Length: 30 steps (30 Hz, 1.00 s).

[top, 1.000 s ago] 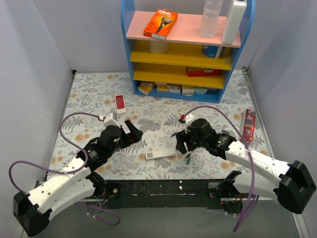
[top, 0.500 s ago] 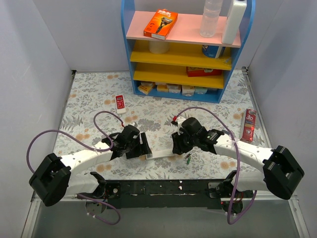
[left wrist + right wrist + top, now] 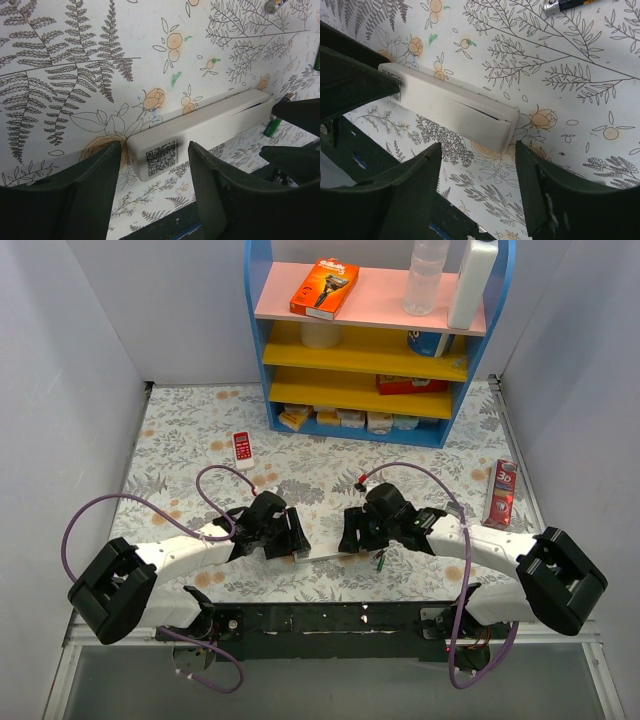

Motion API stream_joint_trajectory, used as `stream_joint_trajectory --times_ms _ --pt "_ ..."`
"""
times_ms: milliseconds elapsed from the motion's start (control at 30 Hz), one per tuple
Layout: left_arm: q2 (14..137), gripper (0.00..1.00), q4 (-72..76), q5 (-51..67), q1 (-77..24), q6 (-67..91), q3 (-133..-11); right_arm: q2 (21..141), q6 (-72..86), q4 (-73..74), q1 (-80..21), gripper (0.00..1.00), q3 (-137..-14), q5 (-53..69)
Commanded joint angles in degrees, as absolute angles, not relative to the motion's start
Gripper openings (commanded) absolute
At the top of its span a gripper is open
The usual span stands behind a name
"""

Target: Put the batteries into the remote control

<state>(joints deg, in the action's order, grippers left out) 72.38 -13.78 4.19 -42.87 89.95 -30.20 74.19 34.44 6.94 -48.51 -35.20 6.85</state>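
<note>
The remote control [image 3: 325,552] lies back up on the floral mat, a slim white bar with a QR label [image 3: 162,156] on its left end. My left gripper [image 3: 294,542] is low over that end. In the left wrist view my left gripper [image 3: 155,150] is open, its fingers either side of the label with narrow gaps. My right gripper [image 3: 350,537] faces the other end; in the right wrist view my right gripper [image 3: 477,147] is open, with the remote [image 3: 455,107] just ahead of its tips. A green battery [image 3: 381,561] [image 3: 272,127] lies by the remote's right end. Another battery [image 3: 567,5] lies farther off.
A shorter red-and-white remote [image 3: 241,446] lies at the back left. A blue shelf unit [image 3: 370,340] stands at the back with boxes and bottles. A red tube [image 3: 503,495] lies at the right. The black base rail [image 3: 330,620] runs in front of both grippers.
My left arm has swung in to the remote's left end and its jaws have narrowed around it. My right gripper has shifted slightly left and down at the other end. The remote has stayed put.
</note>
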Motion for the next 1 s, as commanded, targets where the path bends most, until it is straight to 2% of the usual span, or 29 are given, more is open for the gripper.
stream_joint_trajectory --times_ms 0,233,667,967 --pt "73.7 0.52 -15.0 4.5 -43.2 90.1 -27.9 75.5 37.8 3.0 -49.5 0.69 -35.4 5.6" --pt "74.0 0.45 -14.8 4.6 -43.2 90.5 -26.9 80.1 38.8 4.7 -52.2 0.7 -38.4 2.3" --pt "74.9 0.4 -14.1 4.1 -43.2 90.3 -26.1 82.7 40.9 7.8 -53.8 0.68 -41.5 -4.7" --pt "75.3 0.37 -14.2 3.8 -43.2 90.1 -26.0 82.6 40.8 8.8 -53.9 0.74 -42.5 -6.0"
